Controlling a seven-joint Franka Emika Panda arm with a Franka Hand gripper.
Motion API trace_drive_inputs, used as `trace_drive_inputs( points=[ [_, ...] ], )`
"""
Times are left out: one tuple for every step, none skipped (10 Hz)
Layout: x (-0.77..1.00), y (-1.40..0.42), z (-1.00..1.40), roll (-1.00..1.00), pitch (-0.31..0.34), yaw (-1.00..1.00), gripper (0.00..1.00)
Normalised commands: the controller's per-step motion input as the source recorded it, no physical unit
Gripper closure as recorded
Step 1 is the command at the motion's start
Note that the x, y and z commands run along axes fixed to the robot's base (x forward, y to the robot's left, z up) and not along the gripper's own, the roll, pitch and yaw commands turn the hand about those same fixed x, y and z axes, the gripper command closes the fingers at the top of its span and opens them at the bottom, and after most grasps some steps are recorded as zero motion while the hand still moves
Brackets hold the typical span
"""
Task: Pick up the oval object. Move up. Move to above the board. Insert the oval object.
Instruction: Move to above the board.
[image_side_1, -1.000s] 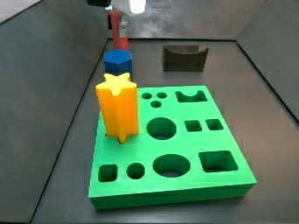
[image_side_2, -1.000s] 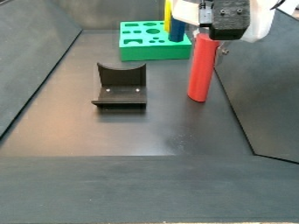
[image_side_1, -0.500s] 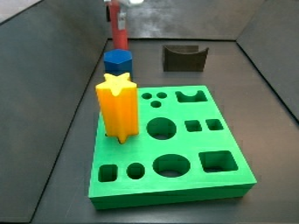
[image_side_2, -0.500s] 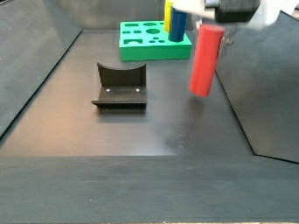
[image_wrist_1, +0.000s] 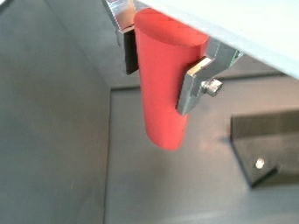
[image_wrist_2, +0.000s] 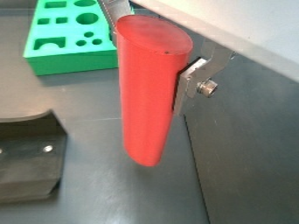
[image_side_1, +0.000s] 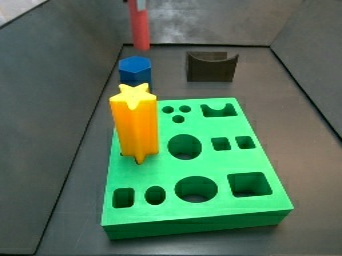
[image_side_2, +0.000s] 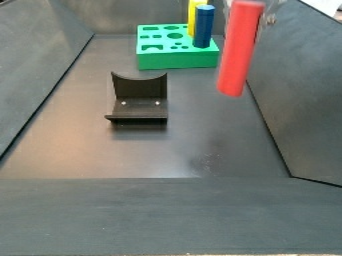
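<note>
Wrist views: we see the gripper (image_wrist_1: 163, 54) with its jaws clamped on the oval object (image_wrist_2: 149, 87).
Oval object: hanging upright, clear of the surface (image_side_2: 160, 150), near the upper right of a side view (image_side_2: 241, 48).
Board: the board (image_side_1: 201, 165) lies low in a side view (star peg (image_side_1: 132, 122) standing in it).
Fixture: the fixture (image_side_2: 136, 98) stands apart.

A yellow-orange star peg (image_side_1: 132, 122) stands upright in the green slab's left edge. Just behind it sits a tall blue hexagonal peg (image_side_1: 134, 70). The dark L-shaped fixture (image_side_2: 136, 97) stands on the dark floor (image_side_2: 160, 150), well apart from both.
</note>
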Motion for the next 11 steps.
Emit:
trace_drive_inputs(
  points=[
    [0.19, 0.32, 1.0, 0.13, 0.034, 0.03, 1.0],
    [0.17, 0.3, 1.0, 0.1, 0.046, 0.02, 1.0],
    [0.16, 0.28, 1.0, 0.06, 0.066, 0.0, 1.0],
    [0.15, 0.26, 1.0, 0.03, 0.072, -0.01, 1.0],
    [0.12, 0.21, 0.98, 0.01, 0.076, -0.02, 1.0],
    [0.09, 0.17, 0.87, 0.0, 0.076, -0.02, 1.0],
    [0.04, 0.1, 0.65, -0.01, 0.075, -0.02, 1.0],
    [0.03, 0.07, 0.54, -0.01, 0.07, -0.02, 1.0],
    [0.01, 0.04, 0.28, -0.02, 0.064, -0.03, 1.0],
    [0.0, 0.04, 0.17, -0.03, 0.066, -0.03, 1.0],
    [0.17, -1.0, 0.08, -0.07, 0.037, 1.0, 1.0]
  ],
)
